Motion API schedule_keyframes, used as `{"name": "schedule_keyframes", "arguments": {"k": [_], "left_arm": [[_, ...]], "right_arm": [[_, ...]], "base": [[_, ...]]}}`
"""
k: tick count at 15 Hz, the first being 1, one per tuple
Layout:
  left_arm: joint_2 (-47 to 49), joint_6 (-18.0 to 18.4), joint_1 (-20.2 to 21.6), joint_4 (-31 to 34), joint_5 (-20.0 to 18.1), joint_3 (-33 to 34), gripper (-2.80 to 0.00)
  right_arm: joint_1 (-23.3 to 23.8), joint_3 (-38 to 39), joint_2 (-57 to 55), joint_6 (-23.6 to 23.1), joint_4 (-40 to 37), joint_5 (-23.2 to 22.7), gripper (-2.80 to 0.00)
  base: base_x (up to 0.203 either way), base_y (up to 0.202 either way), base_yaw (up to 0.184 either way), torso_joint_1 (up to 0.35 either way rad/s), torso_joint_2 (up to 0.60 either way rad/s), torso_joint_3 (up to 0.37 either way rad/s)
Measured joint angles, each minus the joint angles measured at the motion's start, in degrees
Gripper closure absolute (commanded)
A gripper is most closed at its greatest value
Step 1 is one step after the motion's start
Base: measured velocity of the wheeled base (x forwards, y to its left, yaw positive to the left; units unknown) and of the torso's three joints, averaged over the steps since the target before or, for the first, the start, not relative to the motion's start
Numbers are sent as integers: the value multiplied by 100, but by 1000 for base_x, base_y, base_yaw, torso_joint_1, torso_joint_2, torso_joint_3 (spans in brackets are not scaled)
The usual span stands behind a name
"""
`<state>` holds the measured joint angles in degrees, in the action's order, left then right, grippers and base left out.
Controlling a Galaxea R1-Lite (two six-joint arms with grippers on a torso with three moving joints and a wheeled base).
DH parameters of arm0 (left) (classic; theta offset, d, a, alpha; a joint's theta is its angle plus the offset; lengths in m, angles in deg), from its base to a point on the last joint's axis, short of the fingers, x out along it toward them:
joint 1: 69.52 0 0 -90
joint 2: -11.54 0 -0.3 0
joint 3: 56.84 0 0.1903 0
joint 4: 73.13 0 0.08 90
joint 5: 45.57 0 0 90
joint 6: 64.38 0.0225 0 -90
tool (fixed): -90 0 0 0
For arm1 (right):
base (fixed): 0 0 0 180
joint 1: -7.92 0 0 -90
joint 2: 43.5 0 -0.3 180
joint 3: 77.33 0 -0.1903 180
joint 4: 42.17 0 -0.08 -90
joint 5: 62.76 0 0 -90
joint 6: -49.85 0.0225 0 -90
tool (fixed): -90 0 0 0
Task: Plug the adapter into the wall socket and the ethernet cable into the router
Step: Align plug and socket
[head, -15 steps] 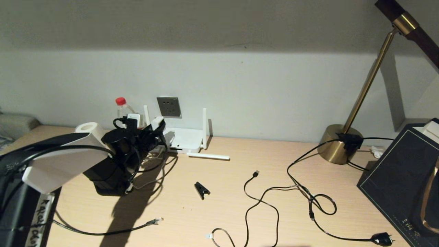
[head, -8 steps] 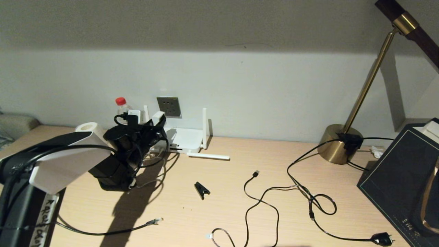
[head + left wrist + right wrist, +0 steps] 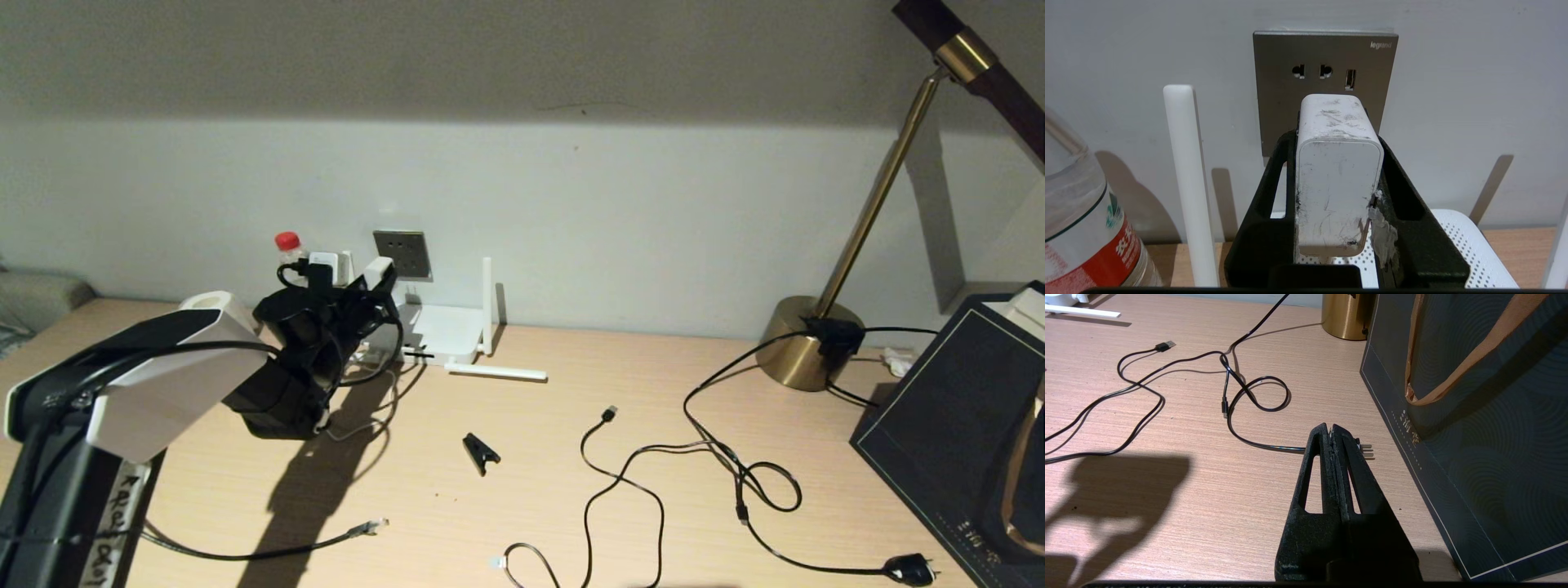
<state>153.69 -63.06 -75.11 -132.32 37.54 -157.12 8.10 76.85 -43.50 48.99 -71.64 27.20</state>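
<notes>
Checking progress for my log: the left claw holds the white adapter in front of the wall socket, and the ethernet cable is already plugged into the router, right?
Not quite. The left claw does hold the adapter before the wall socket, but the head view shows the ethernet cable lying loose on the desk, its clear connector well short of the router.

The scuffed white adapter (image 3: 1338,175) is sitting upright just before the grey wall socket (image 3: 1325,77). The white router (image 3: 441,333) is lying against the desk's back edge, the black ethernet cable (image 3: 269,549) trailing near the front edge.
</notes>
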Motion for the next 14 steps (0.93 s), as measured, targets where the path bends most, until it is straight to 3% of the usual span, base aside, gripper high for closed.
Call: {"name": "schedule_keyframes", "arguments": {"k": [14], "left_arm": [[180, -10, -2, 328, -9, -578, 0]], "right_arm": [[0, 0, 0, 1, -1, -2, 0]], "base": [[0, 0, 0, 0, 0, 0]]}}
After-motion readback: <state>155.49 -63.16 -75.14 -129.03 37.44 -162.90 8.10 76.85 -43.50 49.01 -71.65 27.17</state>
